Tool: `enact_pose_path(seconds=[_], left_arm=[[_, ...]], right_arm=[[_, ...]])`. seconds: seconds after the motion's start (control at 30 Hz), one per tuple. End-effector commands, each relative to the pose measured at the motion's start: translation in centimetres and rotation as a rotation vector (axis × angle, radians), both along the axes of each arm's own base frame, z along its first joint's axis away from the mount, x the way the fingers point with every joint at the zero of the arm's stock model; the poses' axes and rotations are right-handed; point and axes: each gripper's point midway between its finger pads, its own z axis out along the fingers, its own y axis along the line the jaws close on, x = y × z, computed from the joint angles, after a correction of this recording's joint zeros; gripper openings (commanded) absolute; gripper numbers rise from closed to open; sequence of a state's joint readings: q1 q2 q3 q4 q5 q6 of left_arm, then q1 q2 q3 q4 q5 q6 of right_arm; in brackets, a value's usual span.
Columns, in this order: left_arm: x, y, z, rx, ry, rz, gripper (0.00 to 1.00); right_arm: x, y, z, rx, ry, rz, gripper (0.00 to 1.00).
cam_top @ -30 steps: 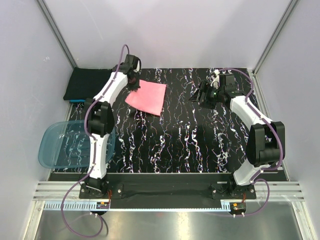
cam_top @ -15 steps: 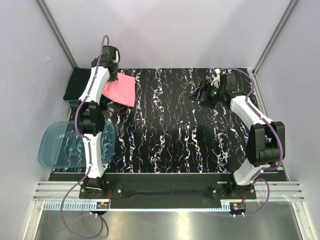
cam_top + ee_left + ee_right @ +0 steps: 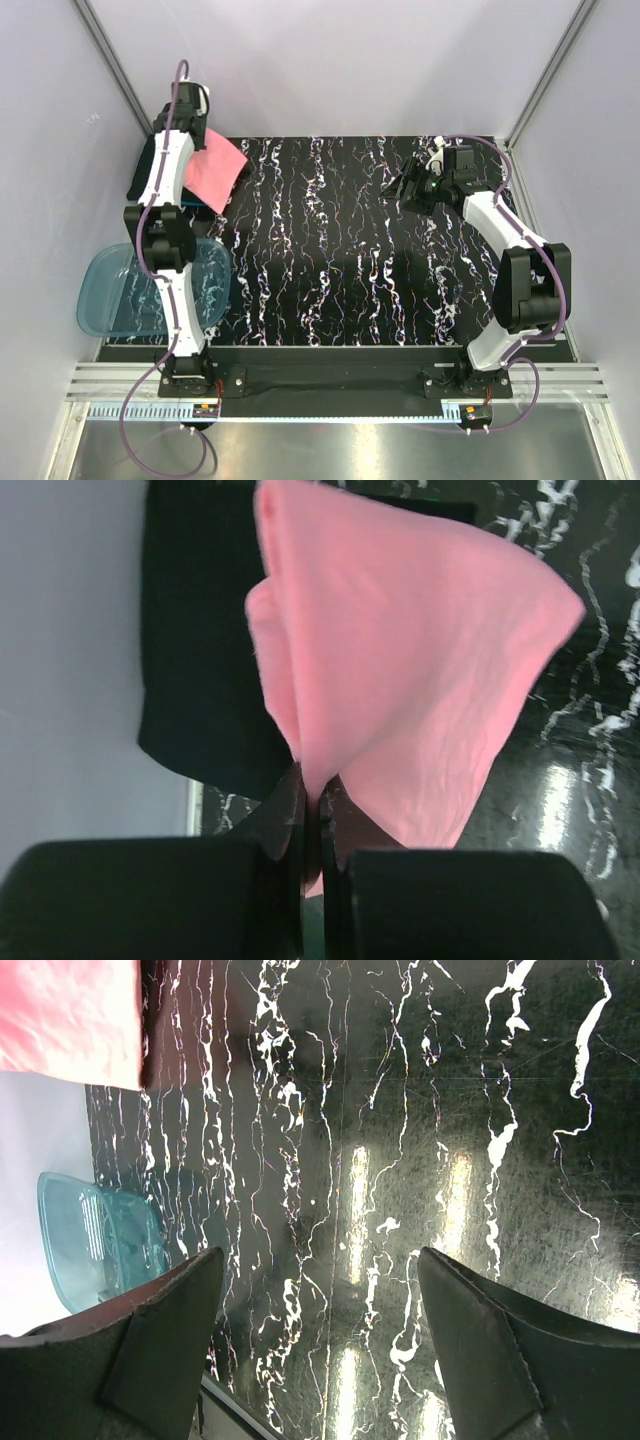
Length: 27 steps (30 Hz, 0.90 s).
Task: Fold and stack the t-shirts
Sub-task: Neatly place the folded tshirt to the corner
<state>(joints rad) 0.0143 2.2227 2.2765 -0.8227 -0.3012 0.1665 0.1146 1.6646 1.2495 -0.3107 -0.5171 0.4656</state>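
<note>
Top external view showed the salmon-pink t-shirt as a plain, smooth, roughly square folded panel, hanging tilted over the far left corner of the black marbled table. Its upper corner ran up into the left gripper. Its lower part overlapped a folded black t-shirt that lay flat in that corner beside the wall; whether the two cloths touched could not be told from above.

Left wrist view gave what the overhead one hid. The left gripper had its jaws pinched tight on a gathered corner of the salmon-pink t-shirt, and the layers fanned away from the pinch in soft folds (the cloth filled about a third of that picture). The black t-shirt lay beneath and to one side.

Right wrist view showed the right gripper spread wide with nothing between its fingers, above bare table and well apart from the salmon-pink t-shirt, a mere patch in the upper corner. A translucent blue tub sat at the table's edge, beside the left arm in the overhead view.
</note>
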Motion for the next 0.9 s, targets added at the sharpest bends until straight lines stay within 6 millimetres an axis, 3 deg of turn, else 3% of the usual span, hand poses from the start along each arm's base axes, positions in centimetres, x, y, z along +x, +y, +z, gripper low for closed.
enact_pose_path(seconds=[0.0,0.13,0.23,0.57,0.6,0.73,0.77,0.83,0.87], left_arm=[[0.4,4.4,8.8,0.061,-0.224,0.059,0.00],[0.3,7.0,9.4,0.044,-0.254,0.101,0.00],[0.0,9.1,8.6,0.050,-0.250,0.146,0.00],[1.3,13.7,2.4,0.088,-0.189,0.239,0.01],[1.3,14.3,1.5,0.099,-0.171,0.257,0.07],[1.0,15.2,0.0,0.089,-0.147,0.279,0.13],[0.9,15.3,-0.3,0.091,-0.139,0.284,0.25],[0.6,15.6,-0.5,0.100,-0.134,0.308,0.36],[0.4,15.6,-0.5,0.099,-0.132,0.317,0.52]], right_arm=[[0.9,-0.1,3.0,0.021,-0.094,-0.003,0.86],[1.0,-0.2,3.2,0.023,-0.104,-0.007,0.86],[1.2,-0.3,3.1,0.024,-0.101,-0.012,0.87],[1.2,-0.3,2.6,0.033,-0.091,-0.012,0.87],[1.2,-0.3,2.7,0.032,-0.095,-0.012,0.88],[1.4,-0.4,2.8,0.031,-0.098,-0.017,0.88],[1.4,-0.5,2.8,0.030,-0.098,-0.017,0.88],[1.4,-0.5,2.8,0.033,-0.096,-0.018,0.88],[1.4,-0.5,2.8,0.032,-0.096,-0.017,0.88]])
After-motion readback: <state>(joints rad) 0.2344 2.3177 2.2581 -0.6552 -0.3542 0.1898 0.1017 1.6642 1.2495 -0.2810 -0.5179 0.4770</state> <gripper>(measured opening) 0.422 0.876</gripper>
